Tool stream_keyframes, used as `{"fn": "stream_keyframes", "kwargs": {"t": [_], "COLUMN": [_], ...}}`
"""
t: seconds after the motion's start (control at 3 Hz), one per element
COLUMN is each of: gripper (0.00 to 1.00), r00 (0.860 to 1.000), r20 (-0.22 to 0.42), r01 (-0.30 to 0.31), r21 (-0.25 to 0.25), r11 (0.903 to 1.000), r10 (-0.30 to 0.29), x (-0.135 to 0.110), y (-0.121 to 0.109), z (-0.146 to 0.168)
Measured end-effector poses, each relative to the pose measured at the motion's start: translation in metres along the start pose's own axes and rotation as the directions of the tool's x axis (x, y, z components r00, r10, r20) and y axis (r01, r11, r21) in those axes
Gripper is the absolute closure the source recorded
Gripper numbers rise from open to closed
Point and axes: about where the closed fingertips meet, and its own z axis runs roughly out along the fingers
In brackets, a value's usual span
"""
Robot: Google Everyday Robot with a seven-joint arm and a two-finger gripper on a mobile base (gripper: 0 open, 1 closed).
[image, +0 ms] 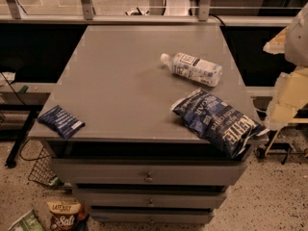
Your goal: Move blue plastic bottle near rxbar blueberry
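Nearest us, at 7 o'clock on the speckled floor (279, 201), a snack bag (63, 216) reads "Salt". On the grey drawer cabinet (120, 81), the rxbar blueberry (61, 121), a flat dark blue wrapper with unreadable white lettering, lies at 8 o'clock, overhanging the front-left corner. The blue plastic bottle (195, 68) lies on its side at 2 o'clock, white cap toward 10 o'clock, label print illegible, well apart from the bar. A crinkled dark blue chip bag (219, 121) at 4 o'clock reads "KETTLE", inverted. The gripper (288, 97) sits at 3 o'clock beyond the cabinet, cut off at the edge; we cannot tell whether it is open or closed.
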Motion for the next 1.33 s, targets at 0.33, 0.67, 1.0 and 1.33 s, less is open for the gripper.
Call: {"fn": "stream_keyframes", "kwargs": {"t": [0.33,0.67,1.0,1.33], "gripper": [0.0,0.0,0.0,0.0], "r00": [1.0,0.999,0.996,0.99], "r20": [0.0,0.034,0.088,0.13], "r01": [0.0,0.017,-0.004,-0.047], "r21": [0.0,-0.007,-0.008,-0.016], "r11": [1.0,0.9998,1.0,0.9988], "r10": [0.0,-0.016,0.004,0.049], "x": [0.0,-0.008,-0.025,-0.049], "y": [0.0,-0.014,-0.045,-0.077], "z": [0.0,0.004,0.02,0.05]}}
